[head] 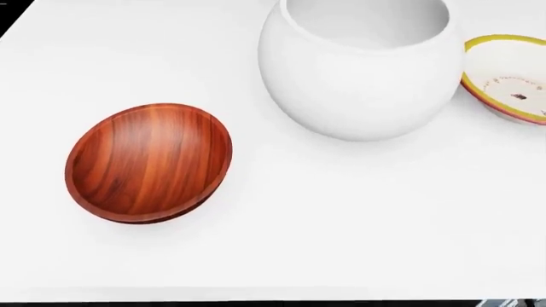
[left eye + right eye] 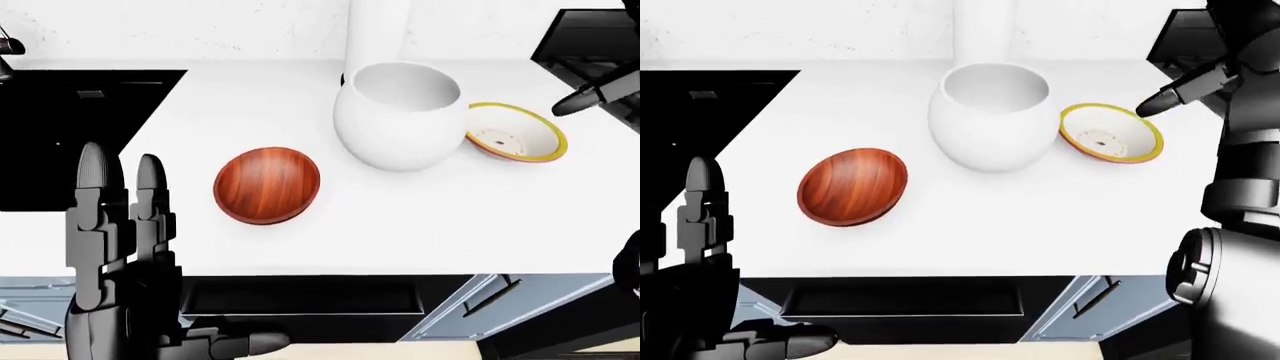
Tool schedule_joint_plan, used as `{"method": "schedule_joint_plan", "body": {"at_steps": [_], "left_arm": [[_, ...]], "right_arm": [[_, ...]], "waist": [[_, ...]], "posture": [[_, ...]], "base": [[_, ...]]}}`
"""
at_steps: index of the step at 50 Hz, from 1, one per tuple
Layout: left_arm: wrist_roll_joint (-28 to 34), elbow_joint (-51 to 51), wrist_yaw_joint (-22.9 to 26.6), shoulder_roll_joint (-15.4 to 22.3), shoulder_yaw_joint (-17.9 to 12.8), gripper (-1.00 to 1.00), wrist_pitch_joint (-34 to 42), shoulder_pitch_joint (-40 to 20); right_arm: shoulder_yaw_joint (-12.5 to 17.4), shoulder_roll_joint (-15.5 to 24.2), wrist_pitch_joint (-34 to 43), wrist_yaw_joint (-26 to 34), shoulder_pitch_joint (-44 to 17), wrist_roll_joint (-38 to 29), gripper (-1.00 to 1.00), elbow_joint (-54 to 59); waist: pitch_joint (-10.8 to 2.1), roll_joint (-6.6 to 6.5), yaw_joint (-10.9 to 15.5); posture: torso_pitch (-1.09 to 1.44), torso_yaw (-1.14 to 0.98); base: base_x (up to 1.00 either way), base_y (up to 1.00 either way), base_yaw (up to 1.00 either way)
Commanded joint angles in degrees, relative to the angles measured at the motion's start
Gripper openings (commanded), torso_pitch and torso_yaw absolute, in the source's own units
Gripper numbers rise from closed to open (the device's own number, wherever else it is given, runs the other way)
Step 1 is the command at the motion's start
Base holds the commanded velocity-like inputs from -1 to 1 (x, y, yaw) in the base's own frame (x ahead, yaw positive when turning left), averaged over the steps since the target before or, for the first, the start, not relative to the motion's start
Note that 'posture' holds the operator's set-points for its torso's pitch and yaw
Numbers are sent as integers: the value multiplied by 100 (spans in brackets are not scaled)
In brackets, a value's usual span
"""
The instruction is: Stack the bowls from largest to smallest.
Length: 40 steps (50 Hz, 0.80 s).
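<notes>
Head view: looks steeply down at close range onto the white counter [image 1: 358,217], framing only the wooden bowl [image 1: 146,163], the large white bowl [image 1: 363,77] and part of the yellow-rimmed bowl [image 1: 509,77]. Left-eye and right-eye views: set farther off, facing down and toward the wall, taking in the whole counter. All three views share the three bowls; the eye pair is offset sideways.

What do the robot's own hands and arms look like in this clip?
The left hand is dark grey with a matte metallic look, its fingers built from blocky, ridged segments ending in narrow, pointed tips. The right arm is the same dark grey, made of stacked cylindrical sections with a round, disc-like joint cap lower down. One tapered finger of the right hand shows. No cables or markings are visible.
</notes>
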State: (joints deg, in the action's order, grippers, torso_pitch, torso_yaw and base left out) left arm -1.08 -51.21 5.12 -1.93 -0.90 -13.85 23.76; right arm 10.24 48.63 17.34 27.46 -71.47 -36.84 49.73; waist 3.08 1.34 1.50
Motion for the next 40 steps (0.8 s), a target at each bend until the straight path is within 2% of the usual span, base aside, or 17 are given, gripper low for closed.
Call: {"method": "schedule_joint_plan", "body": {"at_steps": [1,7,14,18,35,40], "left_arm": [[-16,-222,-9,6,-2,100,-125,-24],[-11,-215,-8,9,2,100,-127,-24],[17,-211,-5,5,26,100,-128,-15],[31,-197,-20,19,45,100,-125,-22],[52,-143,-36,30,45,100,-146,-42],[36,-149,-35,30,32,100,-134,-46]], "right_arm": [[50,132,-58,-17,-213,4,100,-385],[153,219,220,353,-4,14,100,-1293],[620,465,926,1298,1241,315,100,-3280],[669,575,1013,1694,1569,428,100,-3914],[647,57,666,1992,2273,156,100,-4121],[666,-115,475,1859,2478,19,100,-3996]], "waist": [[-125,66,3],[-111,86,1],[-96,135,17],[-97,148,15],[-135,107,-35],[-150,94,-37]], "posture": [[0,0],[0,0],[0,0],[0,0],[0,0],[0,0]], "base": [[0,0,0],[0,0,0],[0,0,0],[0,0,0],[0,0,0],[0,0,0]]}}
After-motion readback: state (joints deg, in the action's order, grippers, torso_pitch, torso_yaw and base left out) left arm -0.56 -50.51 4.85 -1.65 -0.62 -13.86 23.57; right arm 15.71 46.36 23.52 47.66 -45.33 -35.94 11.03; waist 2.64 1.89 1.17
